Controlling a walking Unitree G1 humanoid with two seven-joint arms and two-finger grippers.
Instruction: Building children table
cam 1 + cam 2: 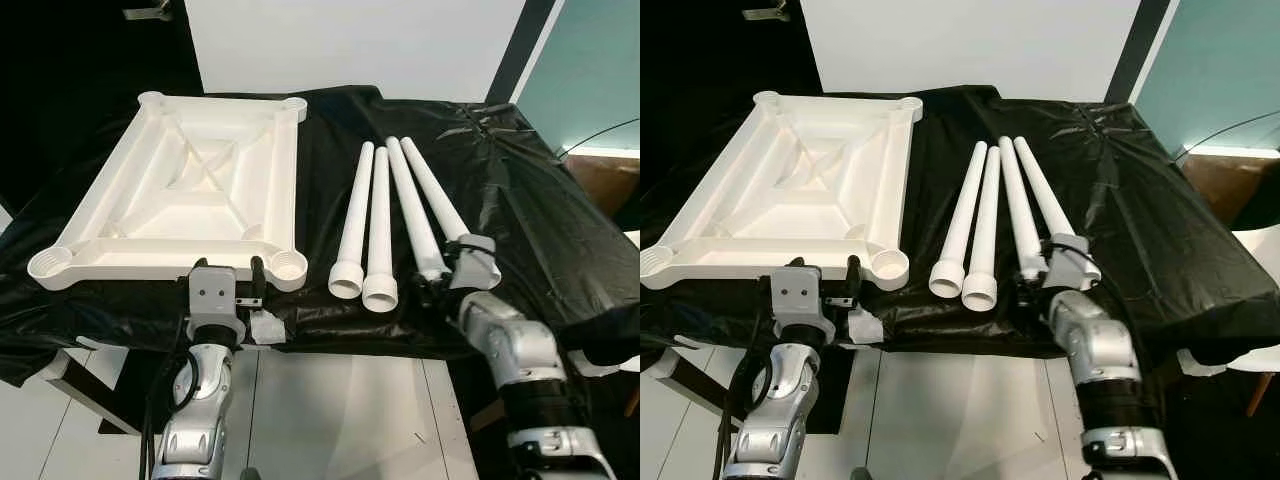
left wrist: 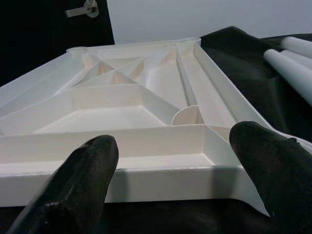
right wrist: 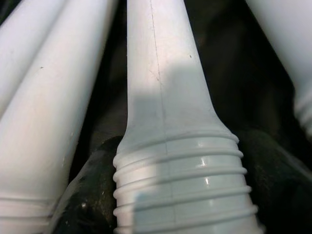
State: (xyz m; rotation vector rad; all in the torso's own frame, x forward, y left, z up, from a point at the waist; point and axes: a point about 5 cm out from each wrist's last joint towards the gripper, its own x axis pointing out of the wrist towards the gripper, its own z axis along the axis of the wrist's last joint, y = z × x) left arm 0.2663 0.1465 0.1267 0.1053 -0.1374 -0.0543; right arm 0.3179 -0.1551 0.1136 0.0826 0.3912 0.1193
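Black plastic sheeting is covering the work table, with a pale wall standing behind it and a light floor showing below the near edge.

A white square moulded plastic tabletop is lying upside down on the robot's left part of the sheeting, its ribbed underside facing up and a round socket showing at each corner. The near right socket is sitting just beside the table edge.

Four white tapered plastic table legs are lying side by side to the right of the tabletop, apart from it, their threaded wider ends pointing toward the robot.

The left gripper is hovering at the near edge of the tabletop, its two black fingers spread wide with the tabletop rim showing between them; it is grasping nothing.

The right gripper is positioned at the near end of the two rightmost legs. In the right wrist view, the threaded end of one leg is sitting between the two black fingers, which are lying on either side of it. Whether they are pressing on the leg cannot be told.

A silver door handle is showing on a dark door behind the tabletop.
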